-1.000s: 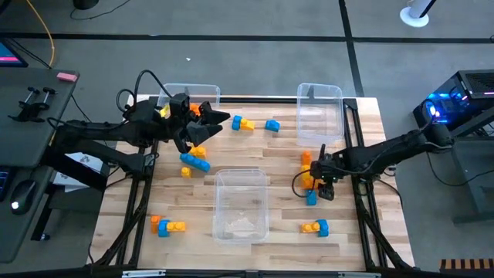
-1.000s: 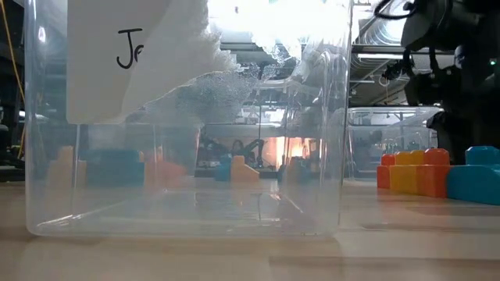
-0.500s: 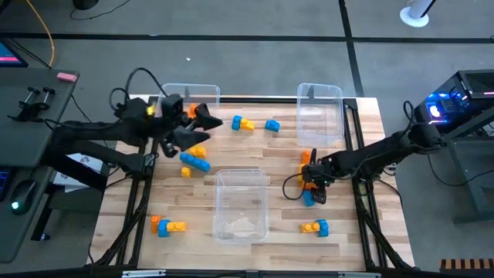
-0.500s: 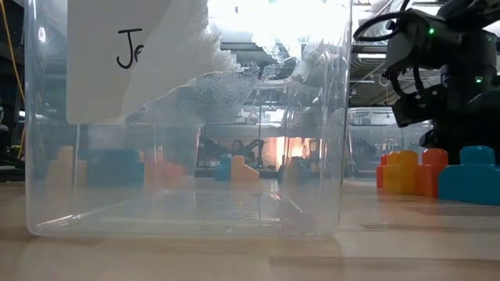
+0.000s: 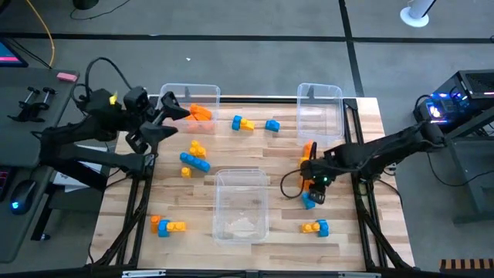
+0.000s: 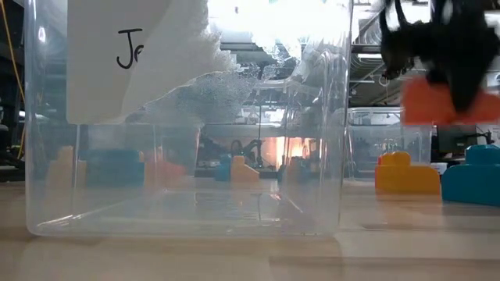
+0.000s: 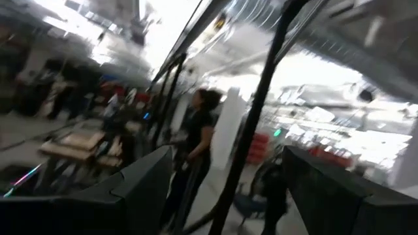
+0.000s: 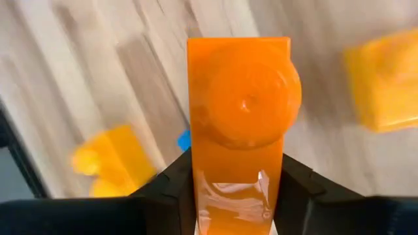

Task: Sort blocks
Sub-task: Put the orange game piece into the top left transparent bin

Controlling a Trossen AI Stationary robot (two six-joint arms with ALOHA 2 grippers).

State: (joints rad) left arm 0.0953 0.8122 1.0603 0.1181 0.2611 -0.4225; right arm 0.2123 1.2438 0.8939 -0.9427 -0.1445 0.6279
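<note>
Since the earlier frames, the right gripper (image 5: 310, 171) has closed on an orange block (image 8: 238, 124) and lifted it clear of the cluster at centre right of the high view; the left gripper (image 5: 171, 117) has pulled back toward the upper left, away from the table's middle.

In the right wrist view the orange block sits pinched between both fingers (image 8: 171, 189), stud facing the camera. The low view shows it hanging in the air at upper right, above a yellow block (image 6: 407, 173) and a blue block (image 6: 471, 176) left on the table (image 5: 363, 232).

The left gripper hovers by the upper-left bin (image 5: 190, 94) with its fingers spread and nothing between them. Orange blocks (image 5: 200, 113) already lie in that bin.

Other blocks are scattered across the high view: a blue and yellow group (image 5: 194, 156) at left of centre, a small blue-and-yellow piece and a plain blue block at upper centre, an orange, blue and yellow group at lower left, and a pair (image 5: 315, 227) at lower right. The middle bin (image 5: 241, 205) and the upper-right bin (image 5: 319, 113) look empty.

These blocks are likely light, stiff and hard, with smooth plastic sides that could slip or twist in a loose pinch. Flat opposite side faces are the best place to grip, as here, rather than the rounded stud. Joined pieces may resist coming apart, so a firm hold low on the body seems wise.
</note>
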